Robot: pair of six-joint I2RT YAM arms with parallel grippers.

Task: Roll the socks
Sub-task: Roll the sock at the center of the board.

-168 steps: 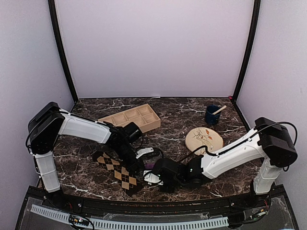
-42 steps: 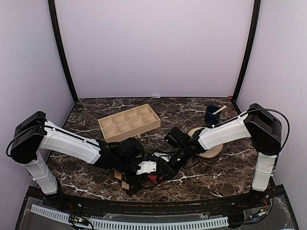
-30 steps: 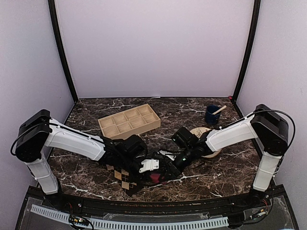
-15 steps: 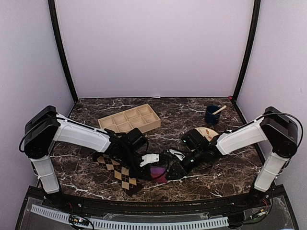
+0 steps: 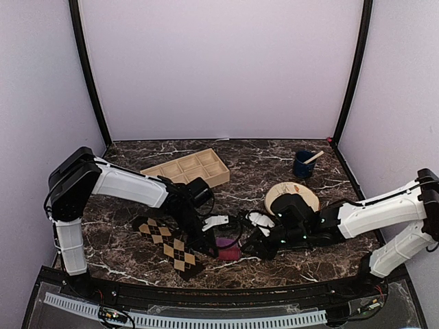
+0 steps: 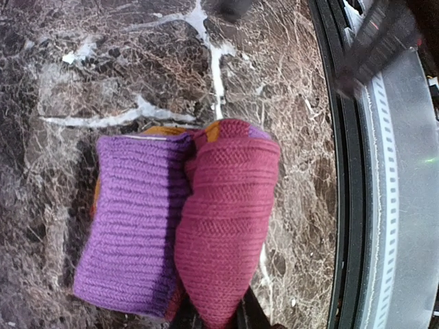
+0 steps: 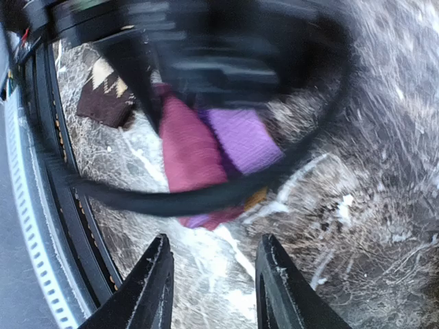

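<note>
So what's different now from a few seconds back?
The right hand backed away to its right, open, leaving the maroon striped fabric sock folded into a bundle. The left hand stays pinched on it. The brown argyle sock and wooden compartment tray stayed put.

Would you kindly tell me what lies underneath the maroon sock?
The maroon sock lies on the marble table, its purple cuff beside the fold, an orange edge peeking from beneath. The layers under the fold are covered, so nothing more can be told.
</note>
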